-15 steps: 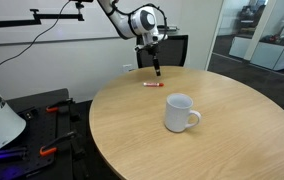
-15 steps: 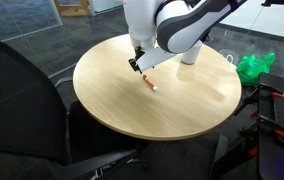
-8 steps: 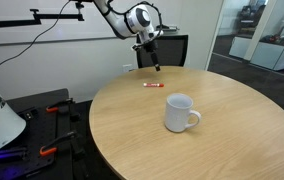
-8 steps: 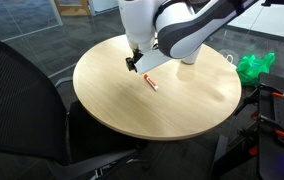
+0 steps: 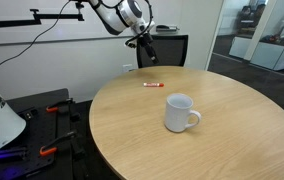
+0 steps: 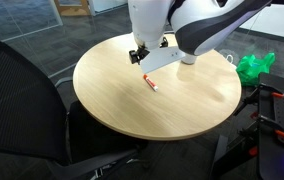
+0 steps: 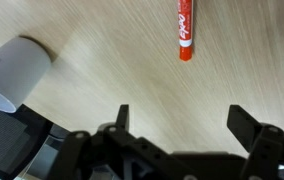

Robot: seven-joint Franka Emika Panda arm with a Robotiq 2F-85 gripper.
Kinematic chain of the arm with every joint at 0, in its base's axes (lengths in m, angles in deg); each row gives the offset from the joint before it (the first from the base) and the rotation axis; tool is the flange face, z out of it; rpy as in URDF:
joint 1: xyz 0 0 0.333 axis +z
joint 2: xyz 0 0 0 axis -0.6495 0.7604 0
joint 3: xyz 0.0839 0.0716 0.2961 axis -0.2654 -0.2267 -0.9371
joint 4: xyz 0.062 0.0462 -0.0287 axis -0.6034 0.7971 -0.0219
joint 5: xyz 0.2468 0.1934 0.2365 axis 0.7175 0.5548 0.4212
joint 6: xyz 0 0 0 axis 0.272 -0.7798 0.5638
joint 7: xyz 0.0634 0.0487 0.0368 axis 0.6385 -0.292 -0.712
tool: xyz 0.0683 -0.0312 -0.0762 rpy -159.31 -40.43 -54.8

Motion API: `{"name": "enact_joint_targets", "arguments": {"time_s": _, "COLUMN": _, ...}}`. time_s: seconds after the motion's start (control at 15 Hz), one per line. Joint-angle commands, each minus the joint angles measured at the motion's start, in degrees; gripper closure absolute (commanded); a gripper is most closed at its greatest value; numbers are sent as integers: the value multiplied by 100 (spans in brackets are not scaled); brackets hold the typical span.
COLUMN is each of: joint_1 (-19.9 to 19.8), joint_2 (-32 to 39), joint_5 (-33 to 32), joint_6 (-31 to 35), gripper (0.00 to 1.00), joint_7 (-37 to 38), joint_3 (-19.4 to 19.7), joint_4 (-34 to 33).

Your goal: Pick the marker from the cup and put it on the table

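Observation:
The red marker point(image 5: 153, 85) lies flat on the round wood-grain table point(image 5: 222, 140), near its far edge; it also shows in an exterior view point(image 6: 151, 84) and at the top of the wrist view point(image 7: 186, 28). The white mug point(image 5: 179, 113) stands upright nearer the table's middle, handle to the right; the arm hides it in an exterior view. My gripper point(image 5: 147, 52) is open and empty, raised well above the marker, and also shows in an exterior view point(image 6: 139, 57) and the wrist view point(image 7: 180, 118).
A black office chair point(image 6: 22, 100) stands close to the table's edge. Another dark chair point(image 5: 172, 48) is behind the table. A green bag point(image 6: 254, 66) lies on the floor. A white object point(image 7: 12, 72) sits at the wrist view's left edge.
My gripper has risen and pulled back from the marker, which stays lying on the table. The mug has not moved.

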Motion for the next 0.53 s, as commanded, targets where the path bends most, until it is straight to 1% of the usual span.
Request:
{"name": "enact_joint_targets", "arguments": {"time_s": 0.0, "joint_1": -51, "joint_2": -645, "joint_5": -586, "joint_6": -76, "gripper": 0, "joint_7": 674, "joint_3": -137, "joint_4": 728}}
{"name": "enact_joint_targets", "arguments": {"time_s": 0.07, "joint_1": -253, "joint_2": -234, "joint_5": -479, "joint_6": -99, "gripper": 0, "joint_7": 418, "joint_3": -316, "joint_4": 238}}
{"name": "enact_joint_targets", "arguments": {"time_s": 0.2, "joint_1": -279, "joint_2": -398, "joint_5": -609, "joint_6": -106, "gripper": 0, "joint_7": 583, "joint_3": -364, "joint_4": 445}}
{"name": "enact_joint_targets", "arguments": {"time_s": 0.47, "joint_1": -286, "joint_2": -463, "joint_5": -611, "joint_6": -106, "gripper": 0, "joint_7": 585, "joint_3": -379, "joint_4": 527}}
